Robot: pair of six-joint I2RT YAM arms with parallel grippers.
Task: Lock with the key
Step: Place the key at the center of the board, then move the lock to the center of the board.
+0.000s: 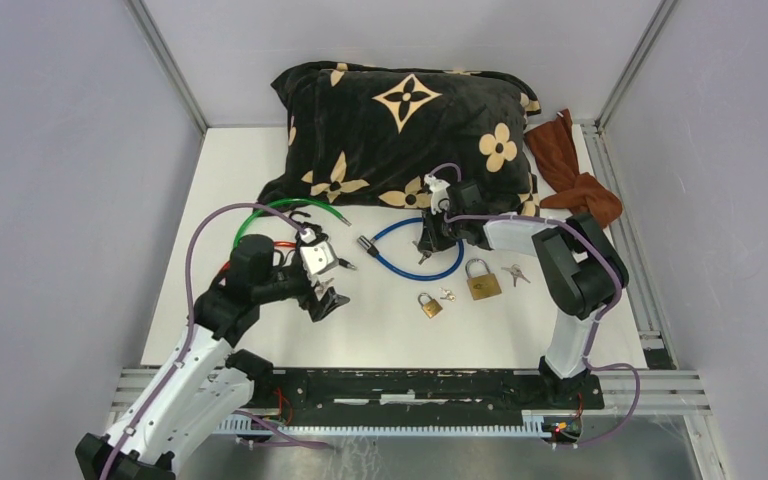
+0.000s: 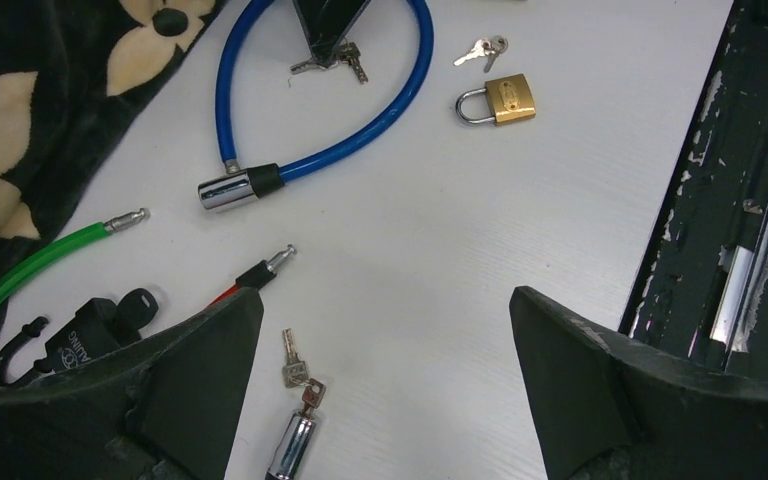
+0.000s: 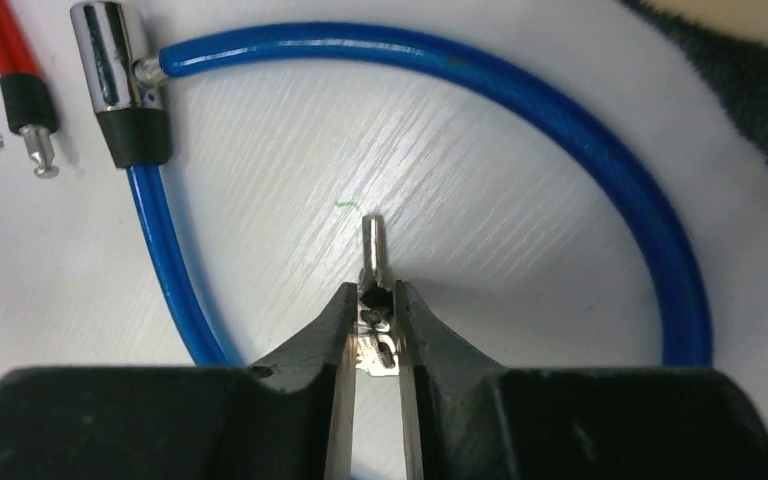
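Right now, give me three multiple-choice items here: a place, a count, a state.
1. The small silver key at the right end effector sits: A) inside the blue cable lock's loop; B) on a cushion; C) beside a green cable.
2. How many small brass padlocks are on the white table? A) one; B) two; C) four.
3. The left end effector is: A) open, empty; B) shut on a key; C) shut on a cable.
Answers: 1 A, the blue cable curves around it; 2 B, two show in the top view; 3 A, its fingers are spread wide with nothing between them.
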